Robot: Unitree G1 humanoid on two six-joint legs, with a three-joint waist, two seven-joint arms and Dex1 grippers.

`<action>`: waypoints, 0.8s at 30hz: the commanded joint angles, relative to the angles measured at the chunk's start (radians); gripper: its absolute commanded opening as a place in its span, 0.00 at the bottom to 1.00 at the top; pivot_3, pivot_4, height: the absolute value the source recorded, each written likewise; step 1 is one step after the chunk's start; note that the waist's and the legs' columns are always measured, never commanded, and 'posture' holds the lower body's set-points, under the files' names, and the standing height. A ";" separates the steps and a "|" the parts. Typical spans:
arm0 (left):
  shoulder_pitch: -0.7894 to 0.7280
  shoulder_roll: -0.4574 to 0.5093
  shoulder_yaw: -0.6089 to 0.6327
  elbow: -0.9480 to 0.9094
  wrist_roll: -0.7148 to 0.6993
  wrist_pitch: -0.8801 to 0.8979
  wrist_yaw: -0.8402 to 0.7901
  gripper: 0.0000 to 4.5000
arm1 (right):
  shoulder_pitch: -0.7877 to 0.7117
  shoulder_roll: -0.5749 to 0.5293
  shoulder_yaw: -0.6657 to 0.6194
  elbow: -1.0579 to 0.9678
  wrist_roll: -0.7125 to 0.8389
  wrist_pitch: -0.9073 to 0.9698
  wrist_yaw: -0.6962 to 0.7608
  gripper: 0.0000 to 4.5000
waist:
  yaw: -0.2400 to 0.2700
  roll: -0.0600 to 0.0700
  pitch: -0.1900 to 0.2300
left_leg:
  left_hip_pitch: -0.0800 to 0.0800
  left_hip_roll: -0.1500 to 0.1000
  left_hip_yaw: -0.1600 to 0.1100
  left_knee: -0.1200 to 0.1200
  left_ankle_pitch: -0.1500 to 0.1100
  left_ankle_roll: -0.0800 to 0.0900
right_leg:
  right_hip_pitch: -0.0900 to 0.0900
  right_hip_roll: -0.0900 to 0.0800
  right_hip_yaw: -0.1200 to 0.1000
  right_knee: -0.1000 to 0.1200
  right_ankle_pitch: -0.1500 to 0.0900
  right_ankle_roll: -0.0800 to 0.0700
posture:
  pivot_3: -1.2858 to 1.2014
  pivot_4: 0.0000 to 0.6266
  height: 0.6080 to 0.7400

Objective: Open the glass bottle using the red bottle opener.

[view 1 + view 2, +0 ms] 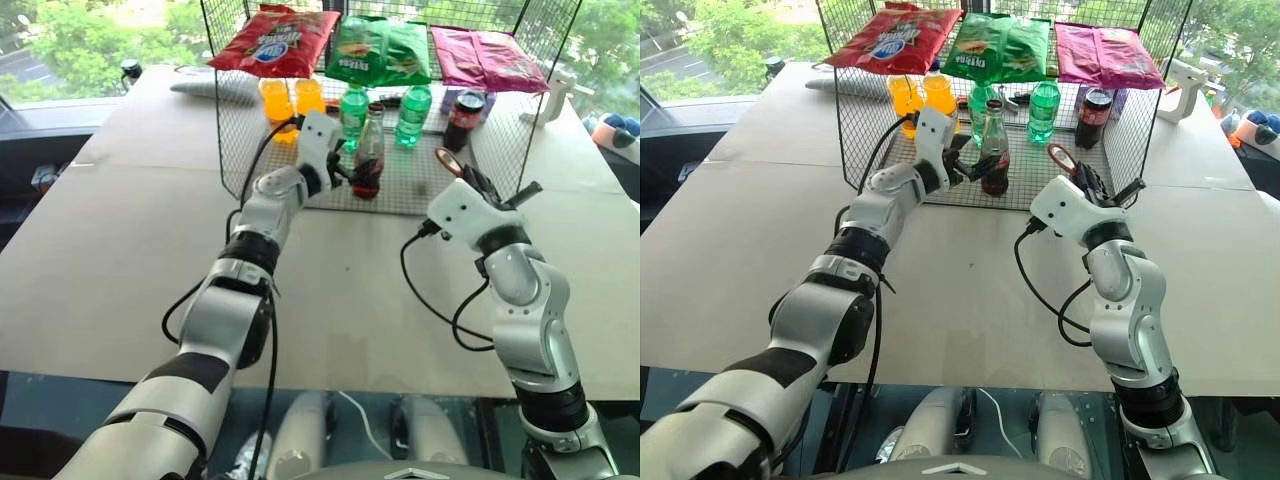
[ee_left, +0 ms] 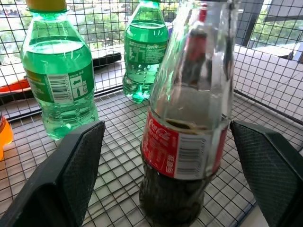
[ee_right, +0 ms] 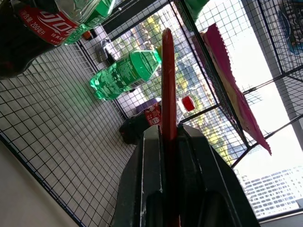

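Observation:
The glass bottle (image 1: 368, 155) stands upright on the wire shelf floor, with dark liquid, a red label and a long neck. My left gripper (image 1: 347, 172) is open at the bottle's lower body. In the left wrist view the bottle (image 2: 189, 142) stands between the two black fingers (image 2: 71, 175), with a gap on each side. My right gripper (image 1: 468, 182) hovers to the right of the bottle, at the shelf's front edge. It is shut on the red bottle opener (image 1: 447, 160), whose ring head sticks up past the fingertips. The right wrist view shows the opener (image 3: 168, 85) edge-on.
The bottle stands inside a wire mesh rack (image 1: 420, 185) on a pale table (image 1: 120, 230). Behind it are two green bottles (image 1: 413, 115), orange bottles (image 1: 277, 103) and a dark plastic bottle with a red cap (image 1: 463, 118). Snack bags (image 1: 378, 50) lie on the rack's top.

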 commanded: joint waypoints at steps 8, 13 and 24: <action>-0.116 -0.059 0.068 0.209 0.072 -0.113 -0.030 0.70 | 0.010 0.000 -0.009 -0.074 -0.042 0.010 0.001 0.00 | 0.000 0.000 0.000 | 0.000 0.000 0.000 0.000 0.000 0.000 | 0.000 0.000 0.000 0.000 0.000 -0.001 | 0.52 0.24 1.00; -0.124 -0.065 0.094 0.241 0.097 -0.142 -0.031 0.56 | 0.020 0.002 -0.009 -0.082 -0.053 0.014 0.004 0.00 | 0.000 0.000 0.000 | 0.000 0.000 0.000 0.001 0.000 0.000 | 0.000 0.000 0.000 0.000 0.001 -0.001 | 0.52 0.24 1.00; -0.017 -0.034 0.141 -0.055 -0.008 -0.067 -0.308 0.56 | -0.004 0.013 -0.032 -0.100 -0.013 0.006 -0.002 0.00 | -0.003 0.000 0.000 | -0.003 0.000 -0.001 0.001 0.002 -0.003 | -0.001 0.000 -0.001 0.000 0.001 -0.002 | 0.52 0.24 1.00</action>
